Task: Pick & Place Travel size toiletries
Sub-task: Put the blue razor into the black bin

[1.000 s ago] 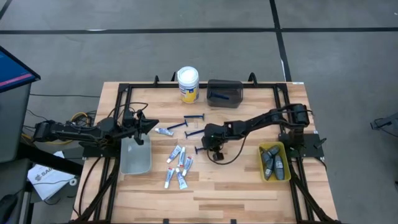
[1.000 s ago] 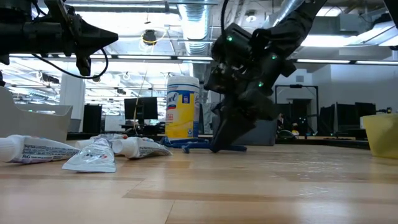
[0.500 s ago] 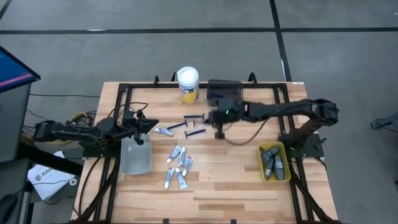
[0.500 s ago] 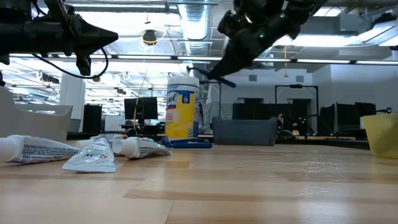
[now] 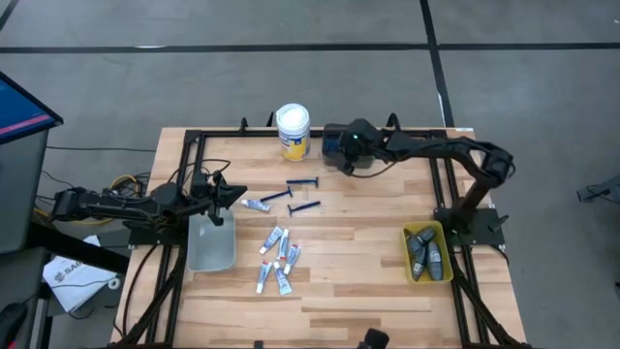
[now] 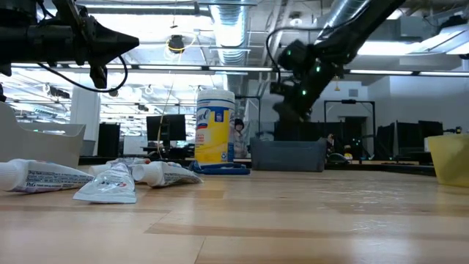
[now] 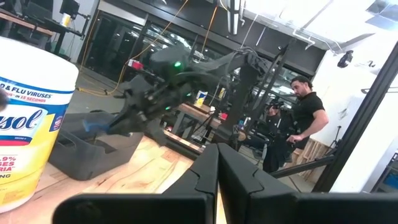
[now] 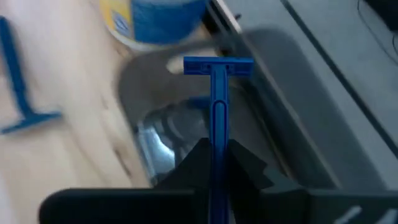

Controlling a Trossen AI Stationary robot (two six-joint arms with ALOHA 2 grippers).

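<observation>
My right gripper (image 5: 341,153) hangs over the dark tray (image 5: 366,132) at the table's far edge, shut on a blue razor (image 8: 216,93). Three more blue razors (image 5: 303,184) lie flat on the wood at mid-table. Several white-and-blue tubes (image 5: 278,254) lie nearer the front. Dark grey pods (image 5: 427,254) fill the yellow tray (image 5: 408,258) at the right. My left gripper (image 5: 238,193) stays shut at the left, above the far end of the clear tray (image 5: 210,244), touching nothing. My right gripper pinches the razor's handle (image 8: 215,138) between its two fingers (image 8: 194,157). The razor runs on along the fingers, its head (image 8: 217,65) at the far end. The fingers slant down from the table's right. The razor is lifted clear, above the dark tray's inside.
A white-lidded yellow jar (image 5: 293,131) stands just left of the dark tray. Black frame rails (image 5: 190,155) run along the table's edges. Bare wood lies between the tubes and the yellow tray. In the left wrist view a person (image 7: 305,118) stands in the room behind.
My right gripper has risen from mid-table with the razor and swung toward the far edge, turning as it went, until it came over the dark tray. The razor has come up off the wood, lifted clear.
</observation>
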